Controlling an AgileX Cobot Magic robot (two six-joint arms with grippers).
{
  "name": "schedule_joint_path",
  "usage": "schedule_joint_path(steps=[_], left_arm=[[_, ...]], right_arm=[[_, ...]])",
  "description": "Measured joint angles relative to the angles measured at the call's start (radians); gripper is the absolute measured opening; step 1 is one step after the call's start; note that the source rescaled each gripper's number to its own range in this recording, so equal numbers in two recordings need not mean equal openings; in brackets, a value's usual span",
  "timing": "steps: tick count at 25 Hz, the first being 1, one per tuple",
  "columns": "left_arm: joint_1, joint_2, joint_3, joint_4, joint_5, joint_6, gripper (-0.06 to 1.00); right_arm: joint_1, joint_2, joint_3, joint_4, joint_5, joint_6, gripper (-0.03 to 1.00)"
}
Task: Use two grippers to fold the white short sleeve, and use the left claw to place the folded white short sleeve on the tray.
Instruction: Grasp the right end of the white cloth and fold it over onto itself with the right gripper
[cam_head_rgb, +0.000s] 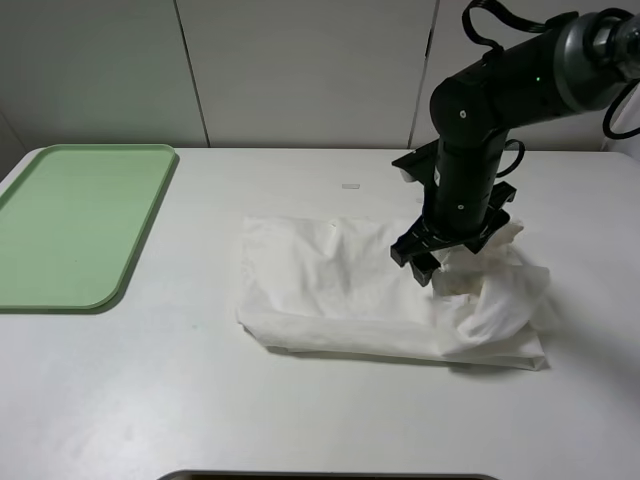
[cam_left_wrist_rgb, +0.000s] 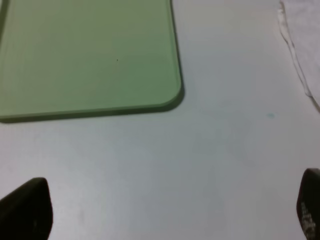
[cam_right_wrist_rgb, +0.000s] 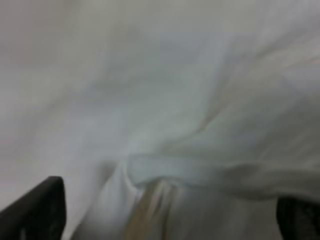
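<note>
The tray (cam_head_rgb: 60, 230) was plain light green, the shirt (cam_head_rgb: 330, 290) plain white, the table (cam_head_rgb: 300, 420) pale grey-white, the arm (cam_head_rgb: 470, 150) black, and the wall (cam_head_rgb: 300, 70) off-white.

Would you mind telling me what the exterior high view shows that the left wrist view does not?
Only exterior high: the right gripper down on the crumpled white short sleeve, all of which shows. Only left wrist: the left gripper, fingertips spread wide above the table, holding nothing. Both: the green tray with nothing on it, the table, and the white short sleeve, of which the left wrist view catches only an edge.
</note>
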Motion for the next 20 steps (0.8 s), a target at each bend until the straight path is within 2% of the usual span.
schedule_joint_path(steps=[1,2,5,9,13,16,19,20], left_arm=[[0.000,0.000,0.000,0.000,0.000,0.000,0.97],[0.000,0.000,0.000,0.000,0.000,0.000,0.97],[0.000,0.000,0.000,0.000,0.000,0.000,0.97],[0.000,0.000,0.000,0.000,0.000,0.000,0.97],[0.000,0.000,0.000,0.000,0.000,0.000,0.97],[0.000,0.000,0.000,0.000,0.000,0.000,0.97],[0.000,0.000,0.000,0.000,0.000,0.000,0.97],[0.000,0.000,0.000,0.000,0.000,0.000,0.97]], right_arm=[[0.000,0.000,-0.001,0.000,-0.001,0.006,0.68],[0.000,0.000,-0.014,0.005,-0.001,0.012,0.85],[0.000,-0.021,-0.062,0.047,0.000,0.011,0.99],[0.000,-0.062,-0.094,0.034,0.025,0.023,1.00],[-0.025,-0.152,-0.116,-0.079,0.120,0.095,1.00],[-0.115,-0.185,-0.116,-0.117,0.178,0.113,1.00],[-0.207,-0.184,-0.115,-0.120,0.181,0.110,1.00],[-0.207,-0.184,-0.115,-0.120,0.181,0.110,1.00]])
